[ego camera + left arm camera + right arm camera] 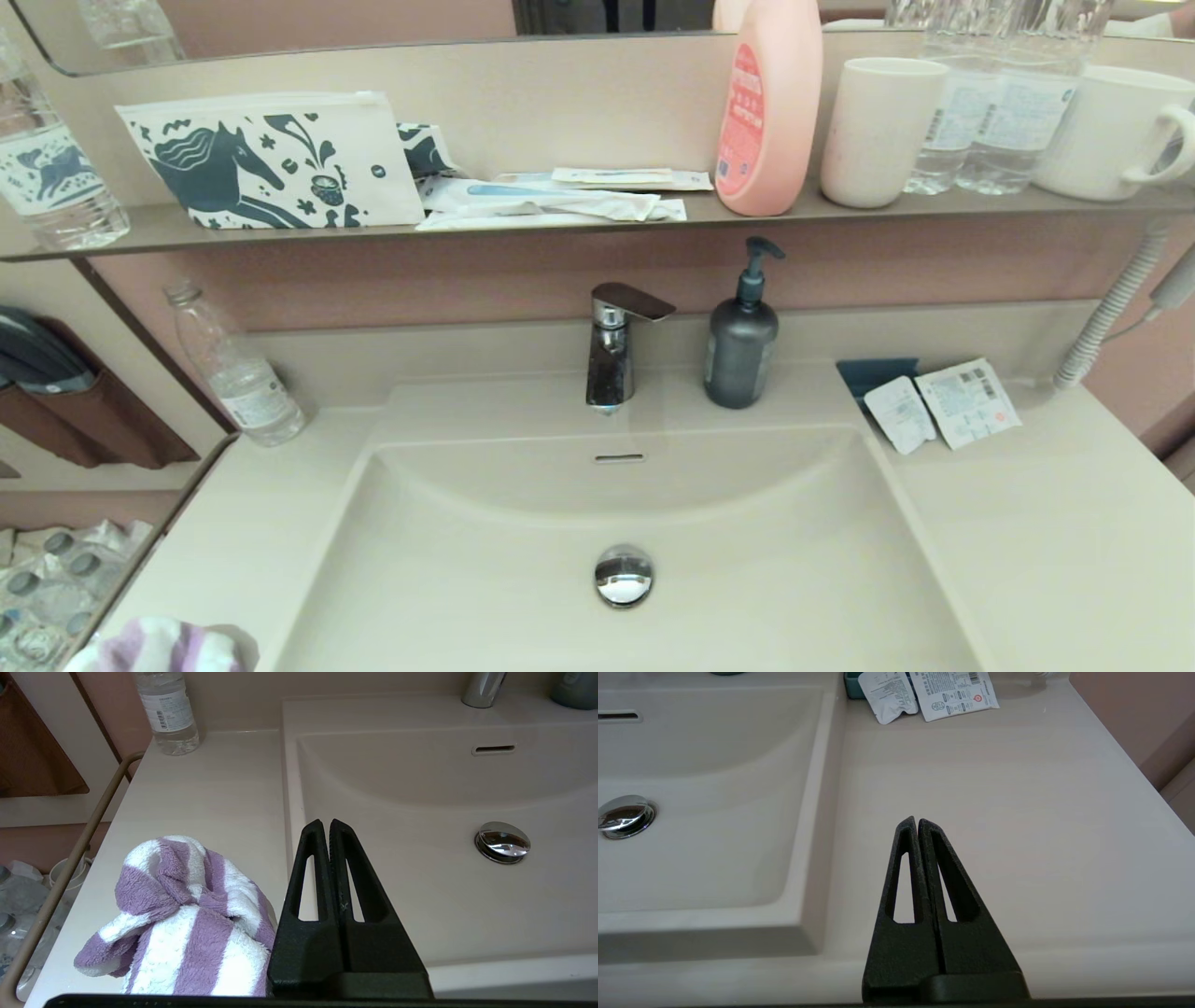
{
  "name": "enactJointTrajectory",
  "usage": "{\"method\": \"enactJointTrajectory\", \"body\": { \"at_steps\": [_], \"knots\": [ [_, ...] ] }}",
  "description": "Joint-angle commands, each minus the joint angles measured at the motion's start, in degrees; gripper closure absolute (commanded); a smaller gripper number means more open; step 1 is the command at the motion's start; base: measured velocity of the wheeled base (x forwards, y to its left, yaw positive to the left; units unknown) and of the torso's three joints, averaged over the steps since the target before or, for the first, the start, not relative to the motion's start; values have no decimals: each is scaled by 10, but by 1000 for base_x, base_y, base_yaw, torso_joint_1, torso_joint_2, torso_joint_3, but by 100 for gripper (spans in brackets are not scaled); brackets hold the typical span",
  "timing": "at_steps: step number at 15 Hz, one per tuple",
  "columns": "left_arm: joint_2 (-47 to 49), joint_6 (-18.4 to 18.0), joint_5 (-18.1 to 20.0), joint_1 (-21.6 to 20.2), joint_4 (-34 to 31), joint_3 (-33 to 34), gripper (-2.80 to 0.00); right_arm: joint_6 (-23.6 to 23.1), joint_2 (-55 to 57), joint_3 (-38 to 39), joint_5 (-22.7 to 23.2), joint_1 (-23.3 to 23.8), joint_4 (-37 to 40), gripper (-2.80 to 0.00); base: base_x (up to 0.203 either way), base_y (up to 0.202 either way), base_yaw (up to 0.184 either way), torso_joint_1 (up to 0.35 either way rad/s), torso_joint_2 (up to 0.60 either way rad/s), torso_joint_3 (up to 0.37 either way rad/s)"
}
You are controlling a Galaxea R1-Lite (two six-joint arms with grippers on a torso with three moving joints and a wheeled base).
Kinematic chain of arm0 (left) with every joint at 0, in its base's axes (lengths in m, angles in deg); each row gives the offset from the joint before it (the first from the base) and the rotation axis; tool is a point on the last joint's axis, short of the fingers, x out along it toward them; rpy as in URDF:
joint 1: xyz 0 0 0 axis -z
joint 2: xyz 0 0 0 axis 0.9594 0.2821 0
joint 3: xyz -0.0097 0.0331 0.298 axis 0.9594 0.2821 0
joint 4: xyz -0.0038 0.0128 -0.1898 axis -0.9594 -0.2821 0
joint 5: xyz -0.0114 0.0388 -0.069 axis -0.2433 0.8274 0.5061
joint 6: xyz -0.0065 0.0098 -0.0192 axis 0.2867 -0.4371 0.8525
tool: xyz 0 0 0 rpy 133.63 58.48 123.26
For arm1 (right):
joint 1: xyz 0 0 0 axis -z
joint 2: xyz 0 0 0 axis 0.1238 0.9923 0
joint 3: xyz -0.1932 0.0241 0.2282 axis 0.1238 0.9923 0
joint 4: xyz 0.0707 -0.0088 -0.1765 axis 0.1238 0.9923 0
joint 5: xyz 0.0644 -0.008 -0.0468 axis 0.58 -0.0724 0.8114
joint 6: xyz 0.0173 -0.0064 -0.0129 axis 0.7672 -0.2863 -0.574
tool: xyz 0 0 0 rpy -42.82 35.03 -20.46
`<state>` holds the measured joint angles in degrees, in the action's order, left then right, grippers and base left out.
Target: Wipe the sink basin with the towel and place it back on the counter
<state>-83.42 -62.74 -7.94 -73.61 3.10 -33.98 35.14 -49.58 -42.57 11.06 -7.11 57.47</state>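
Now the towel (187, 919) crumpled on the counter (205, 798), beside the left gripper's (329, 826) closed, empty jaws.

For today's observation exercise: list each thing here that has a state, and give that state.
towel: bunched, on the counter, not held
sink basin: nothing in it
drain plug: in the basin floor
left gripper: shut, holding nothing
right gripper: shut, over the counter
water bottle: upright

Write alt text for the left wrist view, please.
The left gripper, jaws shut and empty, hangs above the near left edge of the sink basin. The purple-and-white striped towel lies crumpled on the counter beside it; a water bottle stands at the back.
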Motion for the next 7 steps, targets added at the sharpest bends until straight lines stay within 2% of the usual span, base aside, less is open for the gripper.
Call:
{"method": "enactJointTrajectory", "body": {
  "at_steps": [1,7],
  "knots": [
    [0,0,0,0,0,0,0,4,0,0,-1,0,0,0,0,0,0,0,0,0],
    [0,10,-2,0,2,0,0,4,0,0,-1,0,0,0,0,0,0,0,0,0]
  ]
}}
